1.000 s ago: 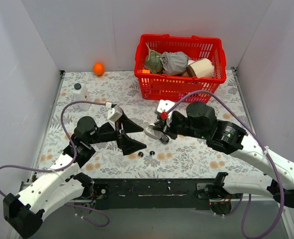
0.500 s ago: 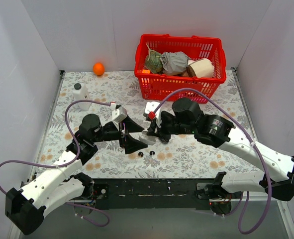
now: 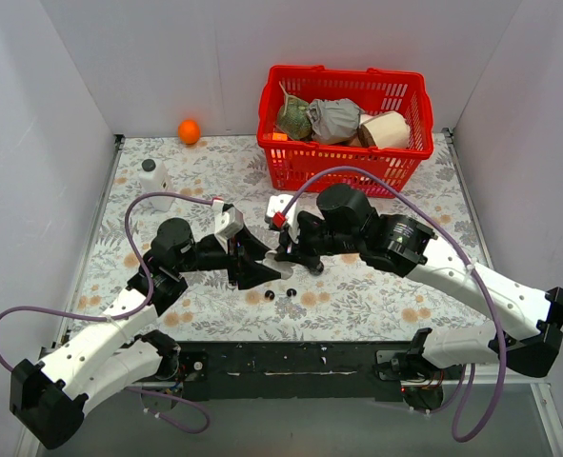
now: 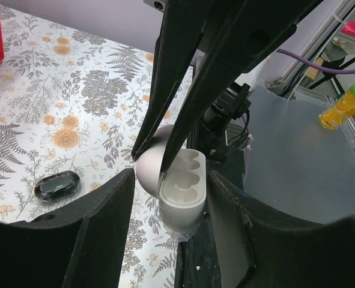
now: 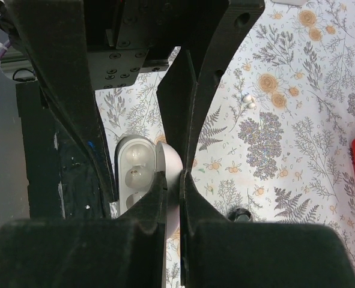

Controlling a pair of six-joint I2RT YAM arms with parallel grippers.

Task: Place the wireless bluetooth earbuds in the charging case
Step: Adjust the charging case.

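The white charging case [image 4: 180,192] stands open, its empty wells facing up [image 5: 135,168]. My right gripper [image 5: 175,174] is shut on its raised lid, thin black fingers pinching the dome. My left gripper [image 4: 171,180] has closed in on the case, one finger beside the lid and the other beside the body. In the top view both grippers meet at mid-table, left [image 3: 262,268] and right [image 3: 286,255], largely covering the case. The two wireless bluetooth earbuds, tiny glossy black beads [image 3: 269,294] [image 3: 290,291], lie on the floral cloth just in front of them, untouched.
A black oval pebble-shaped object [image 4: 58,185] [image 5: 240,213] lies on the cloth just beyond the case. A red basket [image 3: 343,164] with soft items stands at the back. An orange ball [image 3: 189,130] and a white bottle [image 3: 153,179] sit back left. The black front rail [image 3: 291,357] is near.
The right arm carried the open case leftward into the left gripper's gap. The left jaws went from wide open to half open around the case. The earbuds stayed put.
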